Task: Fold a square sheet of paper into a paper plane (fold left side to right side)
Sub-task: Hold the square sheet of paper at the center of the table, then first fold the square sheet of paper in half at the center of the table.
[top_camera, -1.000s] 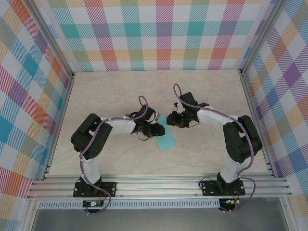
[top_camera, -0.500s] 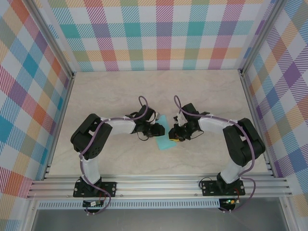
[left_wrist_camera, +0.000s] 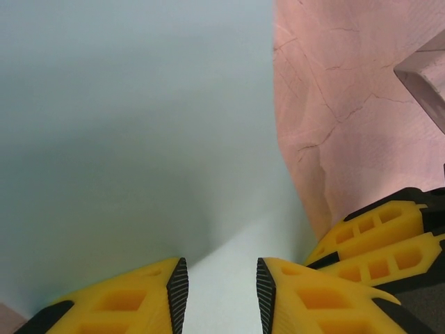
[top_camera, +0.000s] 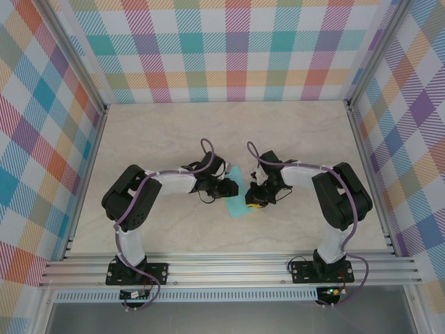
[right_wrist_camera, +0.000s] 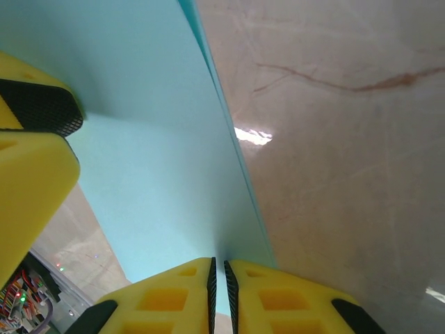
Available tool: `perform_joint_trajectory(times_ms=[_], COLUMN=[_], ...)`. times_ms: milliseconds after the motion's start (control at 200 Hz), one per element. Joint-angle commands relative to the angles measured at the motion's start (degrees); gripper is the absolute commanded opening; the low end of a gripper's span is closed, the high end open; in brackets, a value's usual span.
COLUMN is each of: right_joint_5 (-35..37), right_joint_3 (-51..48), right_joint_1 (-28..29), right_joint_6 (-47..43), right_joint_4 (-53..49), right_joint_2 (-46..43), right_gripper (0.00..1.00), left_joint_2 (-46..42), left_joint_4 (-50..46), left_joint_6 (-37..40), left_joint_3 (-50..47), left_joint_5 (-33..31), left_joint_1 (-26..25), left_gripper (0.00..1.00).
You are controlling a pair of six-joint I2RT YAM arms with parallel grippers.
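The square sheet of paper (top_camera: 238, 200) is a narrow turquoise shape lying on the table between my two grippers. My left gripper (top_camera: 228, 189) rests at its left side. In the left wrist view its jaws (left_wrist_camera: 217, 291) stand apart, and the pale sheet of paper (left_wrist_camera: 139, 125) runs beneath and between them. My right gripper (top_camera: 255, 200) is at the sheet's right edge. Seen from the right wrist, its fingers (right_wrist_camera: 220, 285) are closed to a thin slit on the raised edge of the paper (right_wrist_camera: 153, 167). The left gripper's fingers (right_wrist_camera: 31, 167) show at the left side of the sheet.
Beige marbled tabletop (top_camera: 174, 139) lies all round the paper, bare to the far and side walls. The right gripper's yellow fingers (left_wrist_camera: 379, 240) sit close beside the left ones. An aluminium rail (top_camera: 229, 268) runs along the near edge.
My right gripper has come down and toward the near side of the table, to the paper's right edge and its jaws have closed on it. The left arm has held still.
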Motion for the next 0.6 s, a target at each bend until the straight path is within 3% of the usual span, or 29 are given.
perform_joint_trajectory(times_ms=[0,595], right_joint_5=[7.94,8.57], right_joint_3=[-1.35,-1.52], right_joint_1=[0.32,0.29], right_joint_6=[-0.62,-0.97], right_joint_4=[-5.82,-6.3], right_joint_2=[3.5,3.97], right_gripper=[0.14,0.13], left_joint_2=[0.47,8.48], left_joint_4=[-4.55,-5.39], left_joint_6=[2.15,7.32], left_joint_3=[1.65,10.92], left_joint_5=[-2.59,-1.28], left_joint_1=[2.22,12.69], left_gripper=[0.35,0.36])
